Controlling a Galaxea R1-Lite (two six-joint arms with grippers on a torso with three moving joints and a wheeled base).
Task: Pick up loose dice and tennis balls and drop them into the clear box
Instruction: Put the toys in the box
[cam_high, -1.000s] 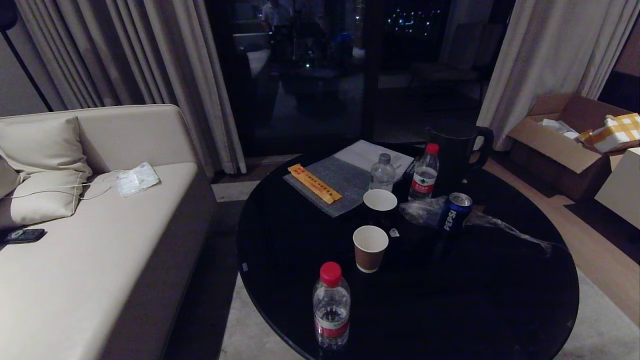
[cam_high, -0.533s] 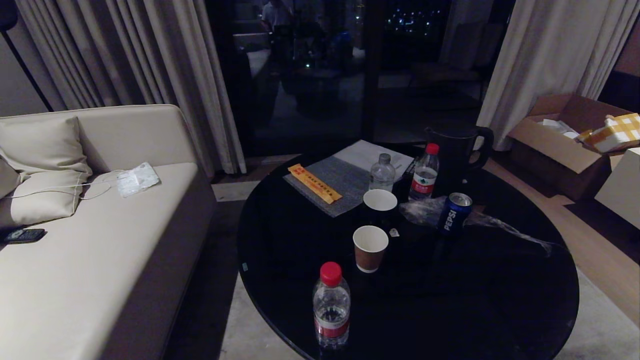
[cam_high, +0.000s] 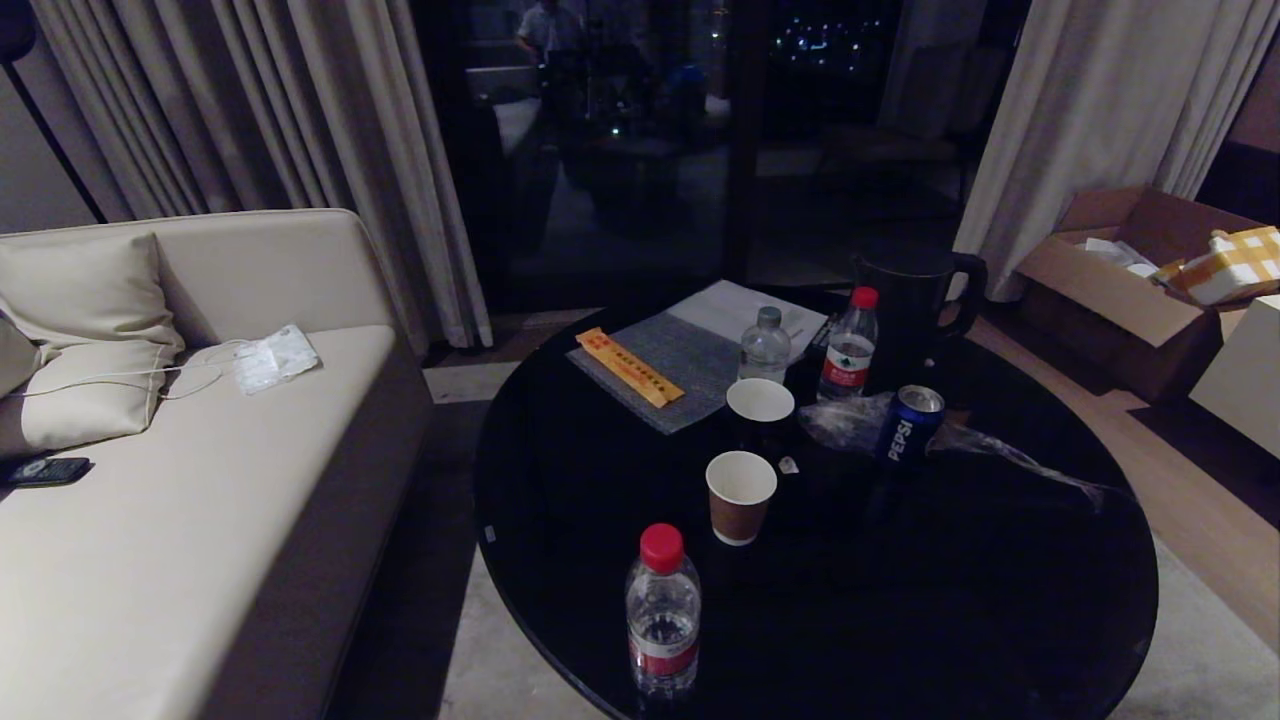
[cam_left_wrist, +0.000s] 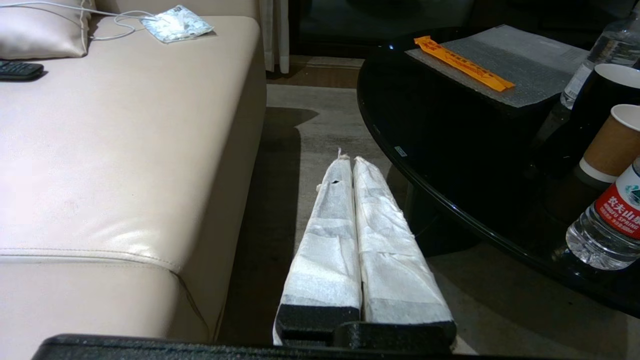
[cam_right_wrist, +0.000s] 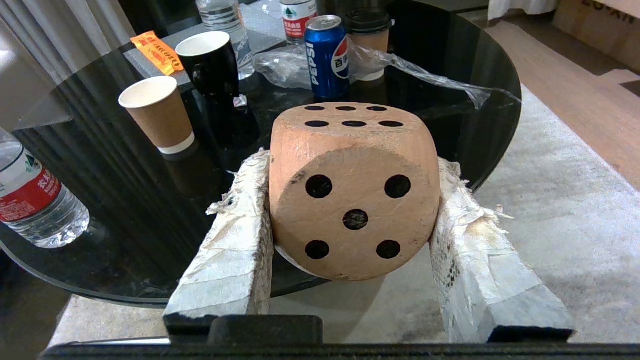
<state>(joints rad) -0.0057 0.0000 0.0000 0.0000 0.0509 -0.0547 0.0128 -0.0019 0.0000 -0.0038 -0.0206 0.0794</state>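
So the round table (cam_high: 560, 560) sits right of the sofa (cam_high: 150, 560). On the table, a water bottle (cam_high: 662, 610) stands at 6 o'clock, a paper cup (cam_high: 740, 497) just past it toward the middle, a Pepsi can (cam_high: 909, 425) at 2 o'clock, and a mat (cam_high: 665, 365) at 11 o'clock with a kettle (cam_high: 915, 300) at 1.

A blue can (cam_right_wrist: 327, 56) on the black tabletop (cam_right_wrist: 465, 75) is displaying "PEPSI" in white lettering. A red-labelled water bottle (cam_left_wrist: 611, 220) is showing "SPRING" beneath Chinese characters. The tan die (cam_right_wrist: 354, 187) is showing five and six pips.
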